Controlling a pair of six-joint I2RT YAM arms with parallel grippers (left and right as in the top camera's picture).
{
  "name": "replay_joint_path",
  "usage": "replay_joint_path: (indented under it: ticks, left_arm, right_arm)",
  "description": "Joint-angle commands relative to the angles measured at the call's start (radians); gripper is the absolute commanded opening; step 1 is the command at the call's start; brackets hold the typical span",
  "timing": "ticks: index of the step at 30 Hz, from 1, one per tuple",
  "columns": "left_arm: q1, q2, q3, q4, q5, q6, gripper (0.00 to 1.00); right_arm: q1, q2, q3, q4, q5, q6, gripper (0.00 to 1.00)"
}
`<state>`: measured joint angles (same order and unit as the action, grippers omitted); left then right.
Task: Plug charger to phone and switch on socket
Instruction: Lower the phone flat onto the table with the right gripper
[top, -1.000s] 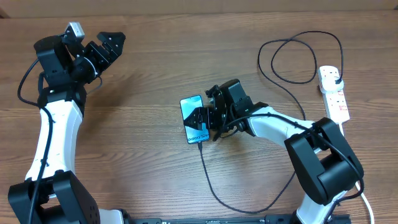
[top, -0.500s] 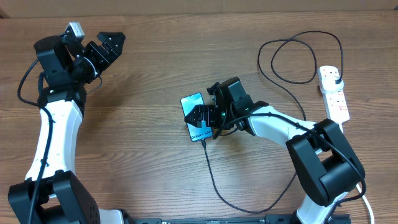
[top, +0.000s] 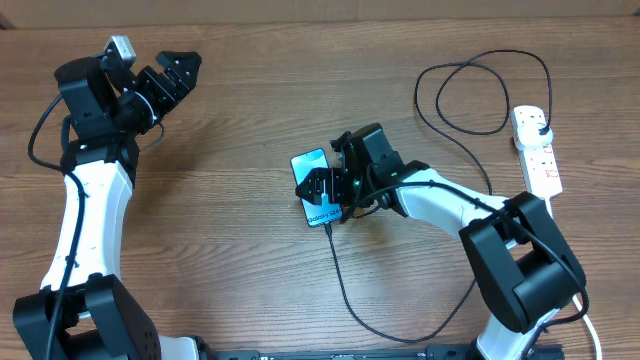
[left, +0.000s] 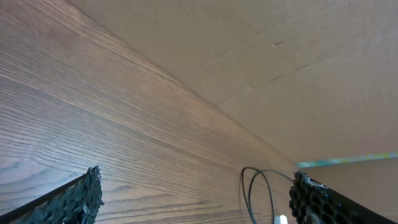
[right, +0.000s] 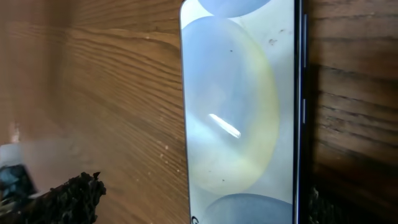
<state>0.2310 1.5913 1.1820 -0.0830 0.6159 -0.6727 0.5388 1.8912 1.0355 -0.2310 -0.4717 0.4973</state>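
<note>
Thin black charger cable (top: 340, 285) looks plugged into slim blue-screened phone (top: 308, 165); right gripper (top: 328, 195) above it and left gripper (top: 178, 78) both gape empty; white power-strip socket (top: 537, 155) awaits switching.

We count one phone (top: 308, 168) near the middle of the one table (top: 230, 260), one charger (top: 336, 268), and one socket (top: 537, 155) out at about two o'clock. We also count two arms with one gripper each: the left gripper (top: 178, 78) at ten o'clock and the right gripper (top: 326, 196) at the centre.
</note>
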Motion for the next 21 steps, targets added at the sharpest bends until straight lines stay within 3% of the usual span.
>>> replay_joint_path:
  ticks: [1, 7, 21]
  left_arm:
    - [0.002, -0.009, 0.004, 0.001, -0.006, 0.023, 1.0]
    - [0.002, -0.009, 0.004, 0.001, -0.006, 0.023, 1.0]
    - [0.002, -0.009, 0.004, 0.001, -0.007, 0.023, 1.0]
  right_arm:
    - [0.035, 0.04, 0.001, -0.066, 0.197, 0.003, 1.0]
    - [0.087, 0.04, 0.04, -0.116, 0.289, -0.005, 1.0]
    - [0.089, 0.04, 0.043, -0.119, 0.292, -0.008, 1.0]
